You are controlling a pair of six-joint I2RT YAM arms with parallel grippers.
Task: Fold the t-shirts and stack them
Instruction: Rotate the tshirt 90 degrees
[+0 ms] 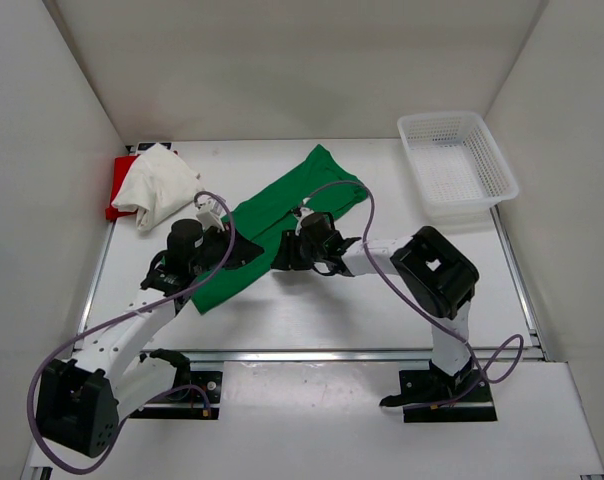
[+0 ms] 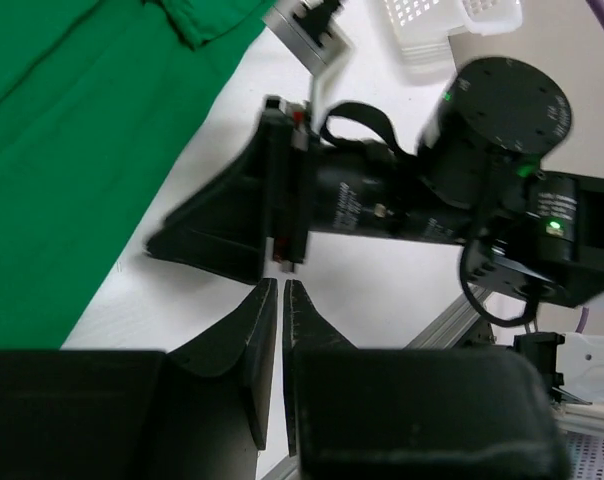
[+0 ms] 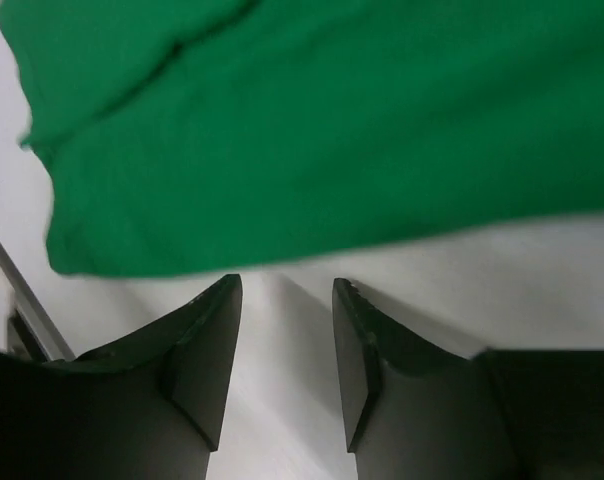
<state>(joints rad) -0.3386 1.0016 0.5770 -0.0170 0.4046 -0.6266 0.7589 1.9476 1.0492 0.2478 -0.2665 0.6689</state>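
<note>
The green t-shirt (image 1: 272,215) lies flat in a long diagonal strip across the middle of the table. At the back left, a bunched white t-shirt (image 1: 160,187) rests on the red t-shirt (image 1: 120,185). My two grippers face each other at the green shirt's near edge. The left gripper (image 1: 250,250) (image 2: 281,283) is parted only by a thin slit, with bare table showing through it. Open and holding nothing, the right gripper (image 1: 282,252) (image 3: 287,285) has the green cloth (image 3: 312,130) just beyond its fingertips. The left wrist view shows the green shirt (image 2: 72,150) to the left.
A white mesh basket (image 1: 457,165) stands at the back right, also seen in the left wrist view as the basket (image 2: 452,25). White walls close in the table on three sides. A metal rail (image 1: 362,352) runs along the near edge.
</note>
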